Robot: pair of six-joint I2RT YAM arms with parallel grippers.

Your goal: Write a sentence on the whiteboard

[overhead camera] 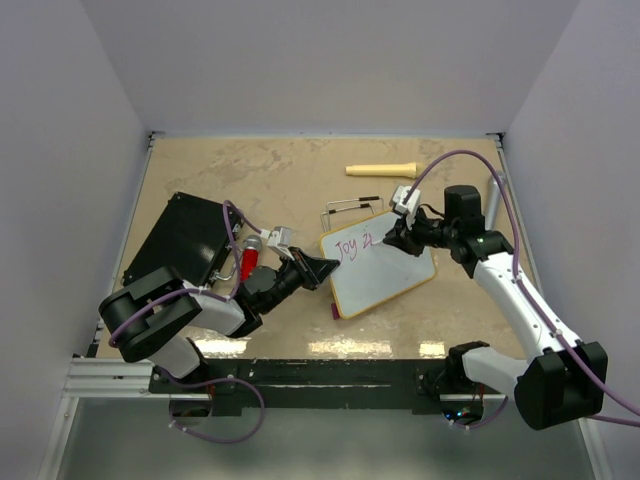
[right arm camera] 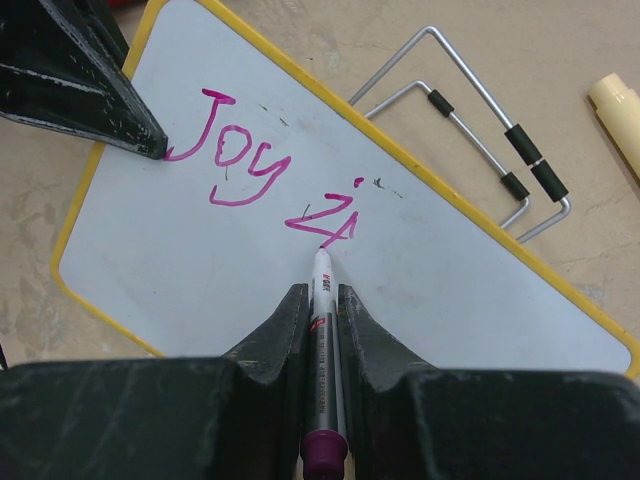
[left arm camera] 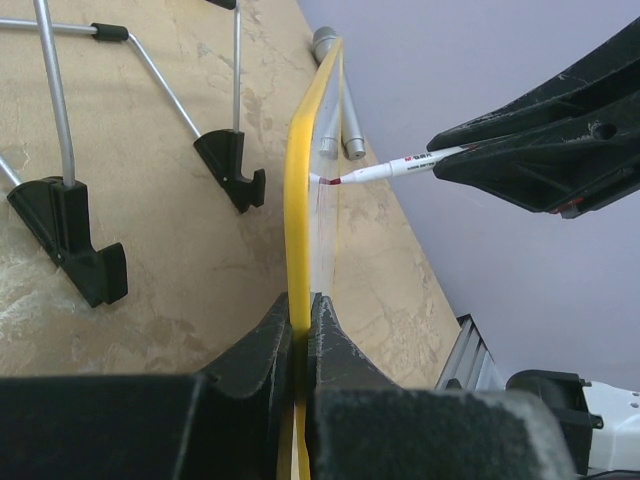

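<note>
whiteboard [right arm camera: 450, 285]: I read "Joy", then a rough "Zi", in magenta.
marker [right arm camera: 323, 340]: red print, too small for me to read.

Right claw [right arm camera: 320, 302] around marker [right arm camera: 322, 272], tip at pink writing [right arm camera: 240, 165] on whiteboard [right arm camera: 450, 275].

Open tabletop [overhead camera: 250, 170] lies left beyond the whiteboard [overhead camera: 390, 270]; 2 wire legs [right arm camera: 528, 152] and a cream handle [overhead camera: 382, 170] obstruct behind it.

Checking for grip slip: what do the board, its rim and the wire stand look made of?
Board: smooth white face, probably coated plastic or laminate. Rim: smooth yellow plastic, by its even colour. Stand: thin shiny grey wire, apparently metal, with black sleeves, rubber or plastic.
</note>
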